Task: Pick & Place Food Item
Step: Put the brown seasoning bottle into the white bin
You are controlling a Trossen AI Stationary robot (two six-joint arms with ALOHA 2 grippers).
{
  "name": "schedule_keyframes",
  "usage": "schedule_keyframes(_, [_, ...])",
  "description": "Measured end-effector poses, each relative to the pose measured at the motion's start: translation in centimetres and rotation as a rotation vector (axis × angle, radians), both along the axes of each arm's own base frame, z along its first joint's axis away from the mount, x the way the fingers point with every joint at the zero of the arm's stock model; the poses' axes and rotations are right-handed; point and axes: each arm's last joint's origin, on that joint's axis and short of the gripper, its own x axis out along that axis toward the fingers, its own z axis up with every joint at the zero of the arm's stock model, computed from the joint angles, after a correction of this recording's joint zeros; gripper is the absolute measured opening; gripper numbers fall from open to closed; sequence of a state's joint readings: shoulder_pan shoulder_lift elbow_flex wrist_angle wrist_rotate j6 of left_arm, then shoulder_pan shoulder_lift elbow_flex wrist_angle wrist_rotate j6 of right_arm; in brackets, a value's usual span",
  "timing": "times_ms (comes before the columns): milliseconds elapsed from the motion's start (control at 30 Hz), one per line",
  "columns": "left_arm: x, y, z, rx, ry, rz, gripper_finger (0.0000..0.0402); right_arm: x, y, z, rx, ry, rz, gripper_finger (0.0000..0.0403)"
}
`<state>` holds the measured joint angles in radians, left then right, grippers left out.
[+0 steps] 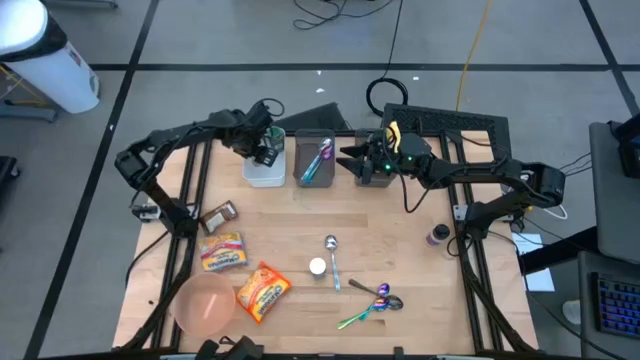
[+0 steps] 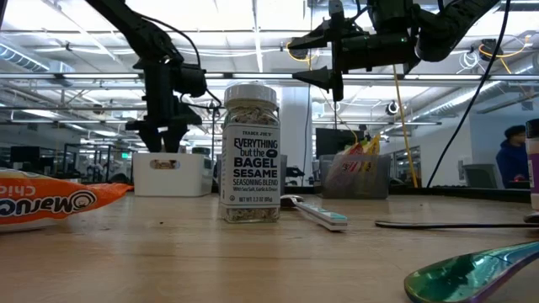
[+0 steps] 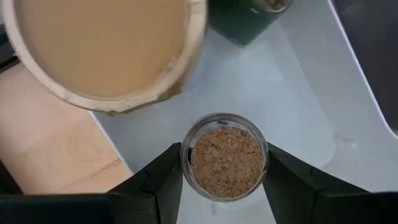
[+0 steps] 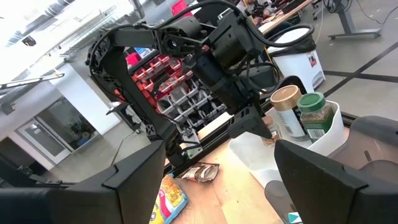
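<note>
My left gripper (image 1: 266, 150) points down over the white bin (image 1: 264, 168) at the table's far side and is shut on a small clear jar of brown granules (image 3: 227, 158). In the bin beside it stand a tan-lidded jar (image 3: 106, 50) and a green jar (image 4: 314, 115). The low view shows the left gripper (image 2: 160, 126) just above the bin (image 2: 173, 172). My right gripper (image 1: 358, 160) hovers level and open above the bins to the right, nothing between its fingers (image 4: 323, 180). My left gripper pinches the small jar by its round side wall (image 3: 186, 155) between the two fingers (image 3: 163, 180), one on each side. The fingers come from above, pointing down along the jar, whose round end faces the wrist camera. Whether it touches the bin's floor, I cannot tell.
A dark bin with utensils (image 1: 315, 160) stands right of the white one. On the table lie a bagel seasoning jar (image 2: 250, 151), two noodle packets (image 1: 222, 252), a pink bowl (image 1: 205, 303), spoons (image 1: 375, 300) and a small purple-capped bottle (image 1: 438, 235).
</note>
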<state>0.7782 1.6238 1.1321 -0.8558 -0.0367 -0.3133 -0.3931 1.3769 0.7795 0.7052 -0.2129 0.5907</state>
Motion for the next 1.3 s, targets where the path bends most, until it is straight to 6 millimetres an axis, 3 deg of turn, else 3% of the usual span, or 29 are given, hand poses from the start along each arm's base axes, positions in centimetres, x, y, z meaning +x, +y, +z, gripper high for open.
schedule_keyframes(900, [-0.1,-0.1,-2.3,0.077,-0.03,0.106,0.0187,0.0,-0.1,-0.4,0.011,0.035,-0.034,0.0293])
schedule_keyframes(1300, [-0.1,0.0,-2.4,0.09,-0.037,0.123,0.0187,0.0,-0.1,-0.4,0.013,0.042,-0.034,0.0293])
